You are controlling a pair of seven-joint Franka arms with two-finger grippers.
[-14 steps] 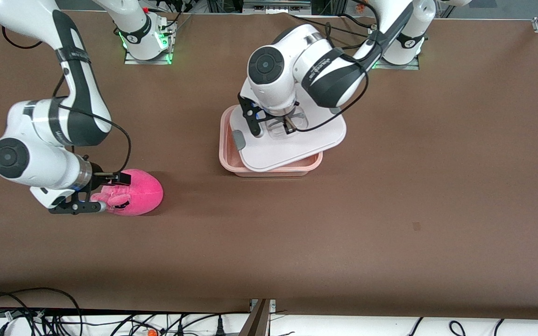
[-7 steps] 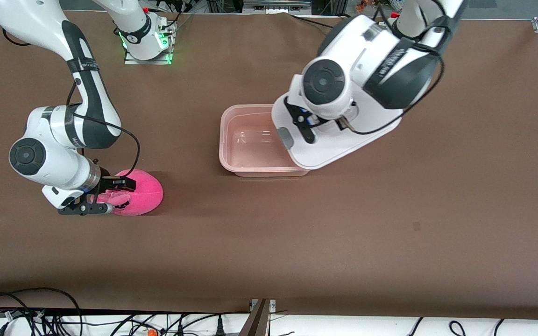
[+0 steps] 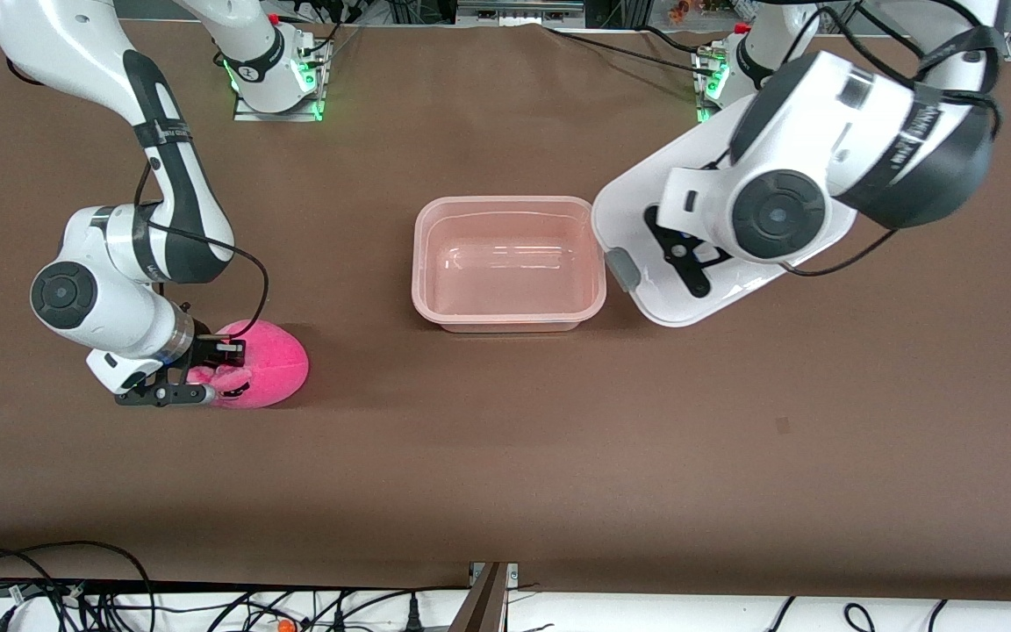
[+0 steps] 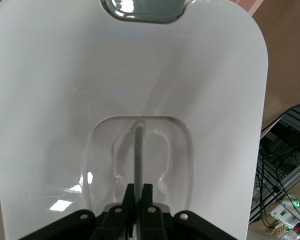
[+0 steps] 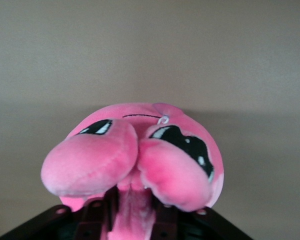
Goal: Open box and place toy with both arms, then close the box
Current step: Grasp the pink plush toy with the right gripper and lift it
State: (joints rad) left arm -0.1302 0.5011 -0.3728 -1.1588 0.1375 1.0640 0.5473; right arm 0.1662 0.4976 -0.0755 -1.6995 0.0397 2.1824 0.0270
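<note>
The rounded-rectangular, pale pink translucent plastic box (image 3: 508,263) stood open in the middle of the brown matte table (image 3: 505,439), its smooth inside glossy. The left gripper (image 3: 688,256) was pinched tight on the thin clear handle (image 4: 138,155) set in a recess of the flat white lid (image 3: 646,219); the lid, smooth and glossy with a grey clip (image 3: 622,268) at its edge, hung tilted over the table just beside the box, toward the left arm's end. The right gripper (image 3: 211,364) was low at the small, round, hot-pink plush toy (image 3: 264,362), which lay on the table toward the right arm's end. Its fingers (image 5: 115,205) pressed narrowly on a soft fold of fuzzy cloth under two paler, puffy lobes.
</note>
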